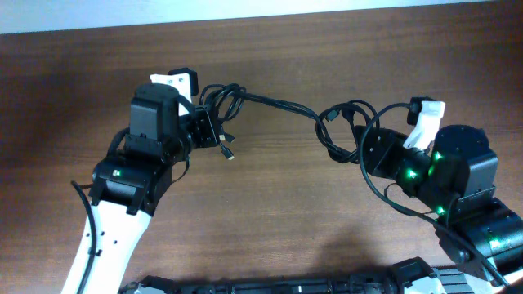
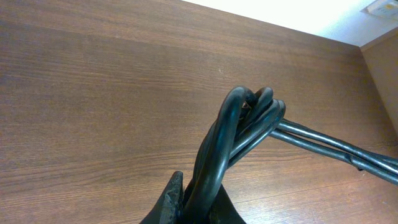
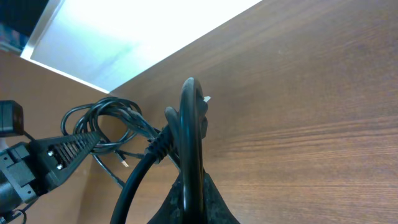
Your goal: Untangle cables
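Note:
The black cables (image 1: 278, 104) stretch across the wooden table between both arms, with loose loops at each end. My left gripper (image 1: 209, 122) is shut on the left bundle of twisted loops (image 2: 239, 134), and a small plug (image 1: 230, 153) dangles below it. My right gripper (image 1: 369, 140) is shut on the right-hand loops (image 3: 191, 134). In the left wrist view two strands (image 2: 336, 148) run off to the right. In the right wrist view the far loops (image 3: 109, 121) and my left gripper (image 3: 59, 152) show at the left.
The brown wooden table (image 1: 270, 220) fills the view. A white part of the left arm (image 1: 176, 80) sits behind the left bundle, and a white part of the right arm (image 1: 425, 122) sticks up by the right loops. A dark rail (image 1: 270, 286) runs along the near edge.

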